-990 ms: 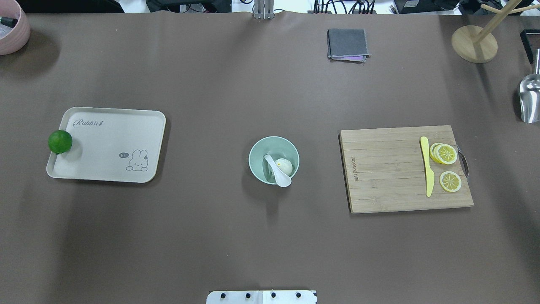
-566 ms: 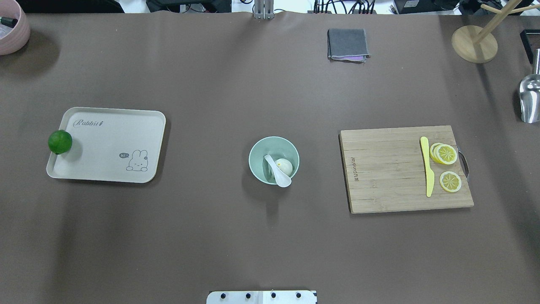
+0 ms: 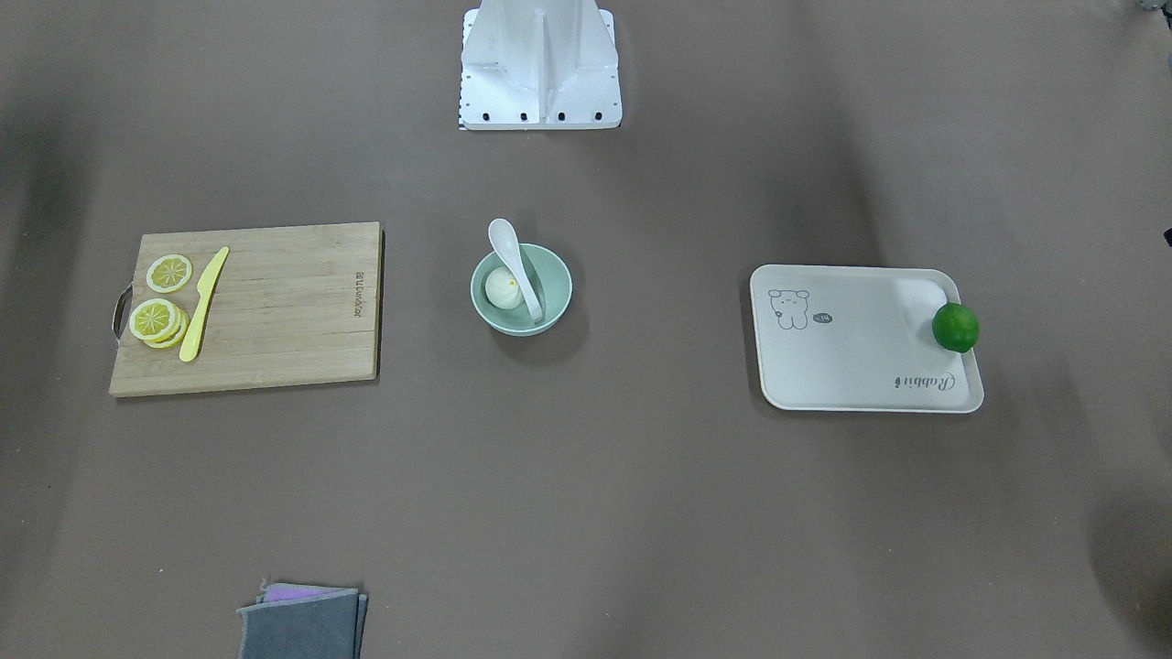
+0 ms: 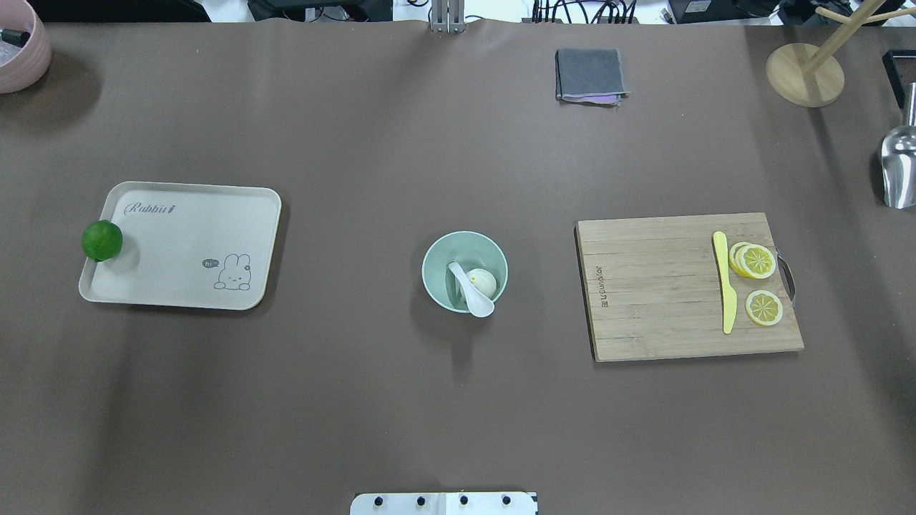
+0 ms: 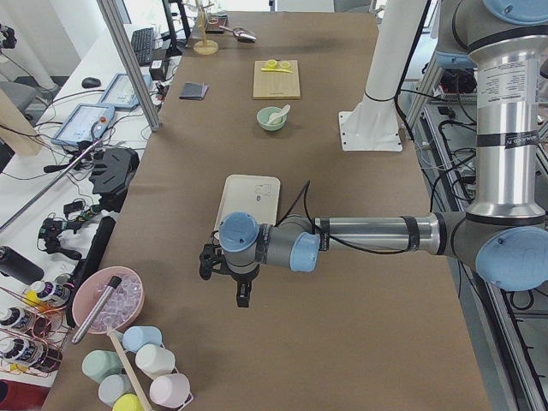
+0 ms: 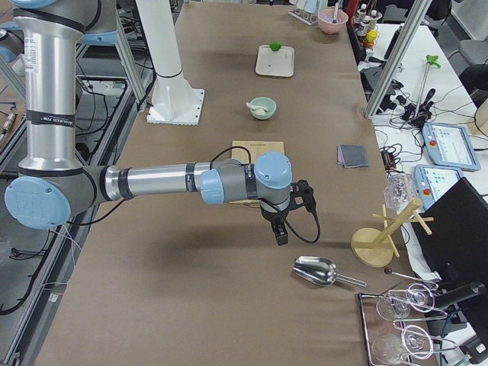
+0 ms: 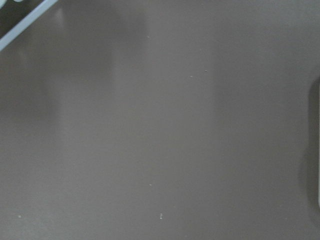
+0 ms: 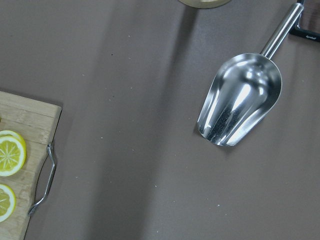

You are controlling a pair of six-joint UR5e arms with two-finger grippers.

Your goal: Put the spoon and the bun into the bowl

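The pale mint-green bowl [image 4: 438, 252] stands at the table's middle, also in the front-facing view [image 3: 560, 275]. The white bun [image 4: 484, 282] lies inside it. The white spoon [image 4: 472, 295] rests in the bowl with its handle on the bottom and its scoop over the rim [image 3: 513, 252]. My left gripper [image 5: 242, 296] hangs over the table's left end, far from the bowl. My right gripper [image 6: 280, 233] hangs over the right end, near the metal scoop. Both show only in side views, so I cannot tell if they are open or shut.
A cream tray [image 4: 186, 247] with a green lime [image 4: 101, 240] on its edge lies left. A wooden cutting board [image 4: 658, 286] with a yellow knife [image 4: 726, 282] and lemon slices [image 4: 756, 262] lies right. A grey cloth [image 4: 590, 74], wooden stand [image 4: 804, 74] and metal scoop [image 8: 240, 100] are further out.
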